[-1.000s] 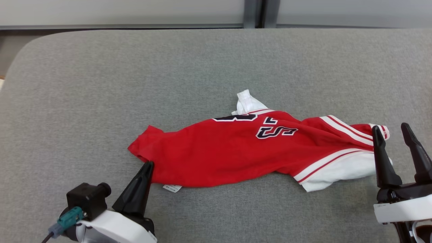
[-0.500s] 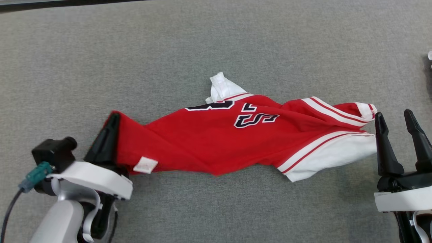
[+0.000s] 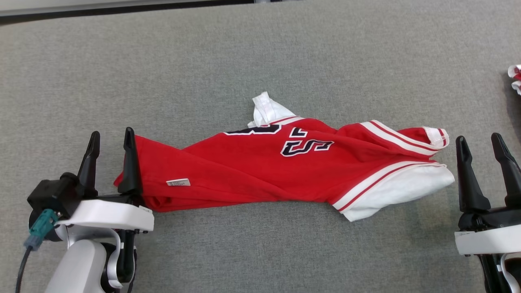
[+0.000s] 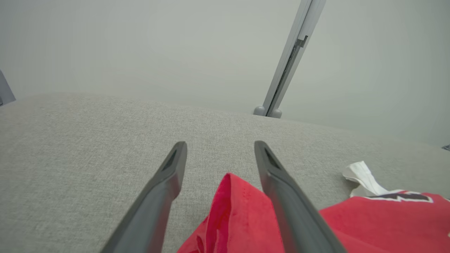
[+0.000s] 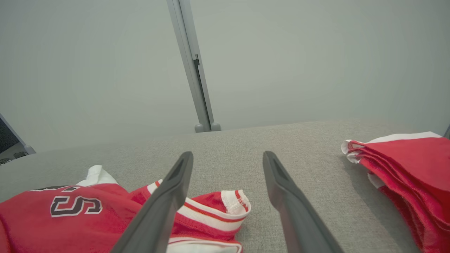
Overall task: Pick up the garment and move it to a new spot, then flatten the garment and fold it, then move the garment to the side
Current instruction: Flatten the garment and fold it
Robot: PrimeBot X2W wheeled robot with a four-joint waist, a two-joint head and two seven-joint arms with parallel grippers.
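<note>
The garment [image 3: 244,171] is a red jersey with white trim and dark lettering, lying crumpled and stretched left to right on the grey table [image 3: 244,53]. My left gripper [image 3: 112,136] stands open at its left end. In the left wrist view, a fold of the red garment [image 4: 239,211] rises between the fingers of the left gripper [image 4: 220,144], and nothing pinches it. My right gripper [image 3: 480,140] is open just right of the white sleeve end, apart from it. In the right wrist view, the garment [image 5: 88,218] lies left of the right gripper [image 5: 227,154].
A stack of folded red and white garments [image 5: 404,165] lies on the table to the right, and its edge [image 3: 516,77] shows in the head view. A grey wall post [image 5: 193,70] stands behind the table. Bare grey cloth surrounds the jersey.
My left gripper pulled the garment's left end further left while shut on it, then opened and let it go. The right gripper stayed open. The head camera tilted down.
</note>
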